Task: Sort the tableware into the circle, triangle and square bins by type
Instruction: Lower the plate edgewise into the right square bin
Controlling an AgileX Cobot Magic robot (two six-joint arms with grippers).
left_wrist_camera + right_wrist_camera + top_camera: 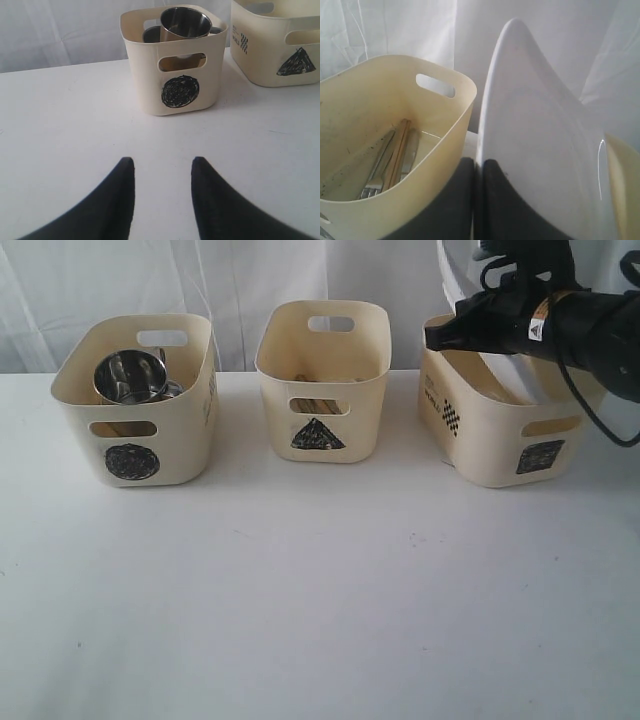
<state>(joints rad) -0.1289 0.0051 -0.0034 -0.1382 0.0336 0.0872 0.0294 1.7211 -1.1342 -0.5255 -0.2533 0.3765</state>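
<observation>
Pinching the large white plate (540, 150) by its rim, the right pincer (478, 165) is standing almost fully shut, one dark finger pressing on each face of the thin edge. We are seeing the plate held up on edge in the air, over the square bin (480, 440) at the right end of the row, with none of it resting on the table (320, 620). We are judging the plate to be stiff, glazed and slippery, fairly heavy for so narrow a hold, and breakable if it is dropping or knocking a bin wall. The rim is the only place a pincer can be taking it, so it is likely to be swinging about that pinch. The left pincer (162, 165) is hanging open and empty over the table, facing the circle bin (145, 75), where steel mugs (186, 22) are sitting. Beside the plate, a bin is holding wooden chopsticks (397, 150) and steel cutlery (372, 187); we are taking it for the triangle bin (365, 410). For writing, we are finding more than the black scribbled shapes on the bin fronts. Small print beside a chequered patch (450, 418) on the bin sides, and a yellow sticker (540, 315) on the arm, are too small to be reading
</observation>
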